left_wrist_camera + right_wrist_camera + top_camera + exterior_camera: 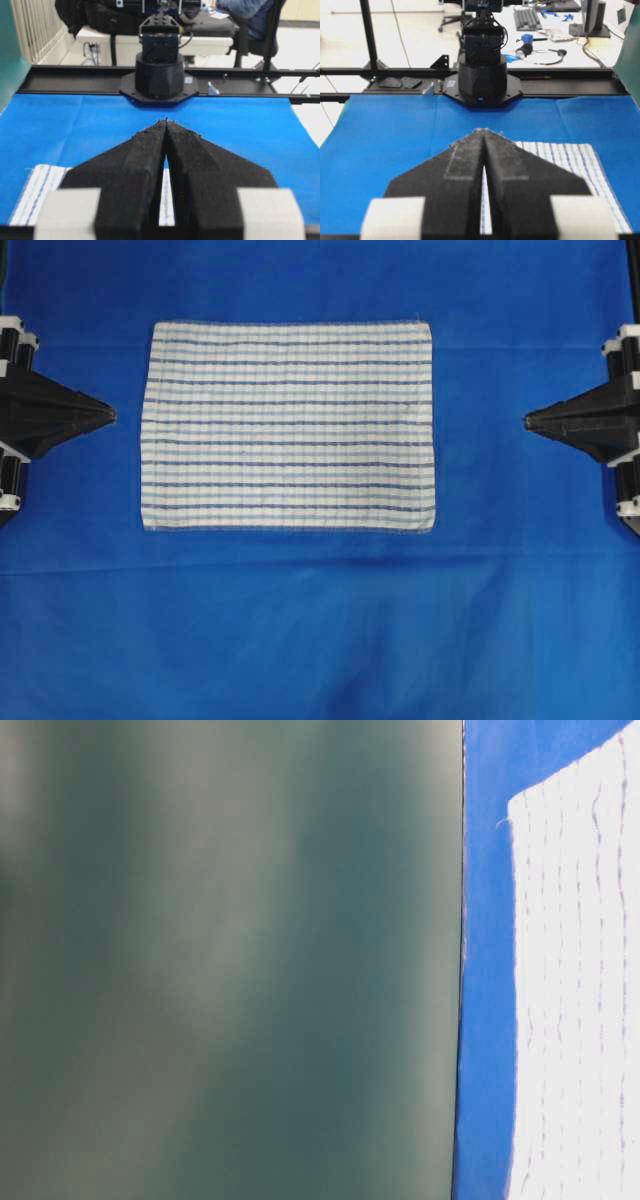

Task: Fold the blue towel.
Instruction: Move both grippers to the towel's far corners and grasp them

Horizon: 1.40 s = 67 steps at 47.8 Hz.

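While both claws sit closed, blue towel (288, 426) lies flat between — untouched.

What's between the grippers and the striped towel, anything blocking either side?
Nothing visible. The blue towel lies flat on the blue sheet; only bare sheet separates it from the left gripper and right gripper, jaws shut.

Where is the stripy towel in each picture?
Overhead: the towel lies flat in the middle, between the two grippers.
Table-level: it fills the right edge, next to a dark green panel.
Left wrist: bottom left, partly behind the left gripper.
Right wrist: lower right, partly behind the right gripper.
Shared landmark: the blue sheet under the towel shows in every view.
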Motion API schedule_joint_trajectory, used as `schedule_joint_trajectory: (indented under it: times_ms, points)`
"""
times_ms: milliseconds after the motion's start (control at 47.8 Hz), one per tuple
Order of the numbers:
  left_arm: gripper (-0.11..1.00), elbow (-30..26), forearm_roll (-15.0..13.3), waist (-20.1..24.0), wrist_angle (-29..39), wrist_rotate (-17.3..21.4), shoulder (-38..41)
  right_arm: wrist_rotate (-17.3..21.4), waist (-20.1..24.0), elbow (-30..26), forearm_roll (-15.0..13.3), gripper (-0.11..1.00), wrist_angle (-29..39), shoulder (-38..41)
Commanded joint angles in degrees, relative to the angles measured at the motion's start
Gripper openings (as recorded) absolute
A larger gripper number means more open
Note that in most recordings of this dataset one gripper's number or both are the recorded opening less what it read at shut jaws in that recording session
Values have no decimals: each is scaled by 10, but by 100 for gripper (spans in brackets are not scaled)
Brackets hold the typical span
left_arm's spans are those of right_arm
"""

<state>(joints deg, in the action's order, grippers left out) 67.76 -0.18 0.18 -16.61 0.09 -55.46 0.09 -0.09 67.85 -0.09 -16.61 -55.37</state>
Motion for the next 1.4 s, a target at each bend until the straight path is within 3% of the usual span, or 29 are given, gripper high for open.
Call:
schedule_joint_trajectory:
  times_ms: [0, 293, 565, 670, 837, 879, 921, 1381]
  points:
    - [0, -5, -22, 22, 0, -9, 16, 1, -11, -18, 2, 0, -4, 7]
    - [0, -3, -22, 95, 7, -16, 59, 12, -101, -33, 3, 0, 10, 55]
    - [1, -2, -22, 171, 10, -16, 127, 31, -196, -50, 3, 1, 6, 165]
    - [18, -1, -22, 207, 8, -17, 156, 36, -234, -63, 3, 6, 9, 227]
    - [68, 0, -22, 271, 4, -17, 215, 33, -274, -97, 2, 54, 10, 322]
    - [79, 0, -22, 287, 4, -17, 237, 31, -284, -104, 1, 60, 10, 345]
    - [87, -1, -22, 297, 1, -17, 258, 29, -293, -111, -1, 59, 10, 366]
    - [84, -18, -20, 371, -73, -15, 475, 12, -336, -166, -5, 55, 5, 558]
